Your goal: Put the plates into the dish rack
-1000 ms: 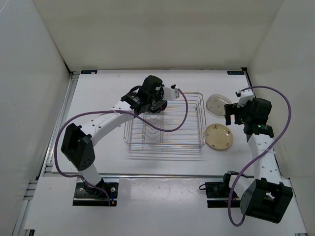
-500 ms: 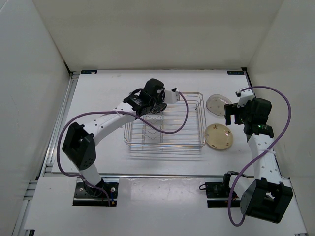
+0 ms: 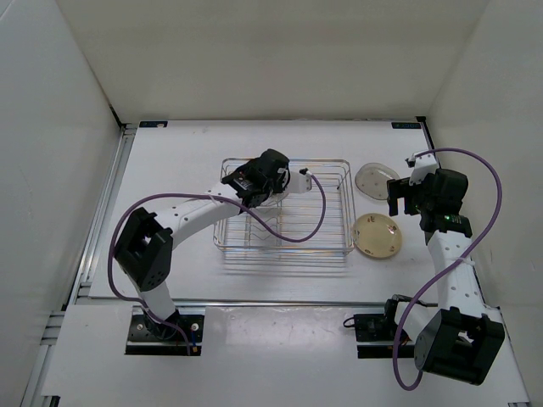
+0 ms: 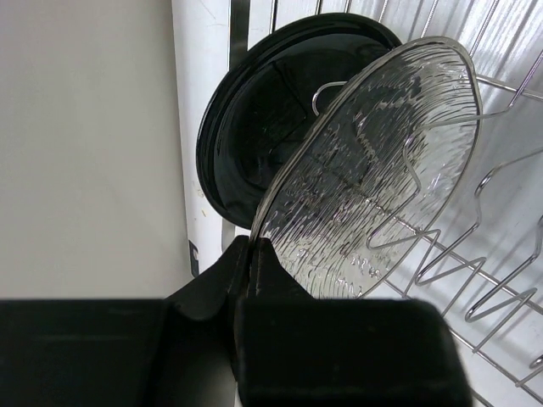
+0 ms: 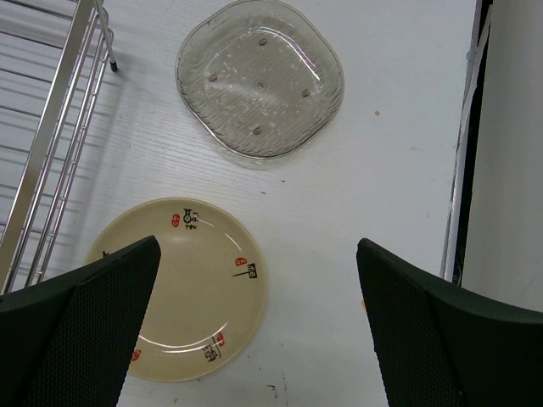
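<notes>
The dish rack (image 3: 284, 250) is a chrome wire basket at the table's middle. My left gripper (image 3: 257, 188) is over its far left part, shut on the rim of a clear ribbed plate (image 4: 382, 161) that tilts on edge among the rack's prongs (image 4: 509, 170). A glossy black plate (image 4: 254, 127) stands on edge right behind it. In the left wrist view the left gripper (image 4: 253, 246) pinches the clear plate's lower rim. My right gripper (image 3: 403, 197) is open and empty above the table. Below it lie a second clear plate (image 5: 259, 89) and a cream plate (image 5: 182, 288).
The two loose plates lie flat just right of the rack, the clear one (image 3: 372, 180) farther, the cream one (image 3: 377, 236) nearer. The rack's right rail (image 5: 59, 127) runs beside them. White walls close in the table on three sides.
My left gripper has moved right and down into the rack with the clear plate, now set against the black plate. The right arm has not moved.
</notes>
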### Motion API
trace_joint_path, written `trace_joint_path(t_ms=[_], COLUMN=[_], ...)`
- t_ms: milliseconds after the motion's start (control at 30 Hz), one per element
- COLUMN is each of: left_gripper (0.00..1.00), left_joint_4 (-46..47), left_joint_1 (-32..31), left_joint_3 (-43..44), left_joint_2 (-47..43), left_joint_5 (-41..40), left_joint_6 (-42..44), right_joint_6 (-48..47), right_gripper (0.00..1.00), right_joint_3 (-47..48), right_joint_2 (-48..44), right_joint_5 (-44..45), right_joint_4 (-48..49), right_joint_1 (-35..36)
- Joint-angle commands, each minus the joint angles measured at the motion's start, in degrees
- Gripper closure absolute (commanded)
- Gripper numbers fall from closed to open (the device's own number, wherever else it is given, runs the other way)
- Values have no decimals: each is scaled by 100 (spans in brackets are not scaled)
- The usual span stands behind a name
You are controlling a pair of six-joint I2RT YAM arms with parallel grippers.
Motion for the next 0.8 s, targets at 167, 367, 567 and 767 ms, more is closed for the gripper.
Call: trace_joint_path(t_ms=[167,367,567,767], left_gripper=[89,79,69,58], left_joint_4=[132,132,132,132], left_joint_1=[-38,-38,-38,23], left_joint_3=[-155,-208,-208,-208], left_joint_2=[-135,-83,-83,-135], left_joint_5=[84,84,84,84], left_joint_6=[-157,-210,-210,-316], right_joint_6=[82,82,30,30], right_gripper=[0,0,0,0], right_joint_3=[87,87,139,481], right_joint_2=[-47,-47,-47,199], right_joint_5=[-40,-40,73,126], right_joint_4=[96,96,96,35], right_joint_1=[-20,-20,-73,-73])
